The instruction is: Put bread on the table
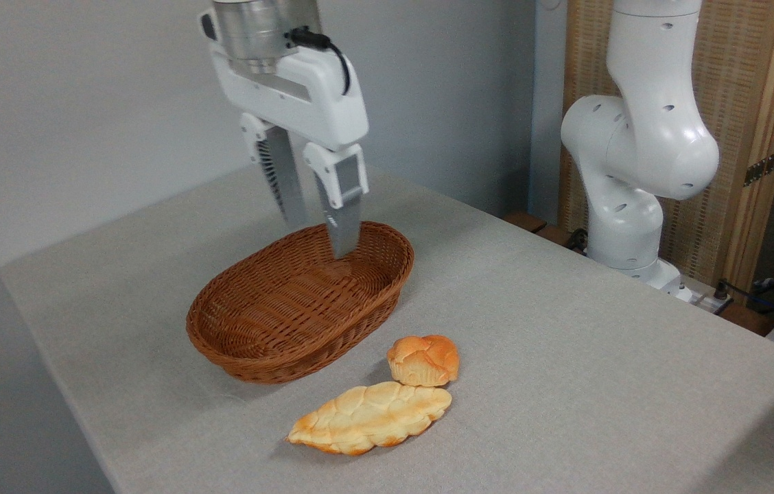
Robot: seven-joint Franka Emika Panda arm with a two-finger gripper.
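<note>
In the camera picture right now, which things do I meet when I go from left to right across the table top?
wicker basket → long flat loaf → small round bun → robot arm base at the far right. The pincer hangs empty above the basket, so I leave it out of the order.

**Colours and patterns of the tabletop scene**

Table [565, 357]: plain light grey cloth, fine weave. Basket [305, 302]: reddish brown wicker, ribbed woven pattern. Bread [424, 359]: golden-orange lobed top, paler base. Loaf [370, 417]: pale golden, darker orange toasted patches, segmented braid-like surface. Gripper [318, 237]: white housing, grey fingers, black cable above. Arm [641, 151]: glossy white. Wall [85, 103]: pale blue-grey. Screen [737, 82]: tan woven panel, light wood frame.
</note>
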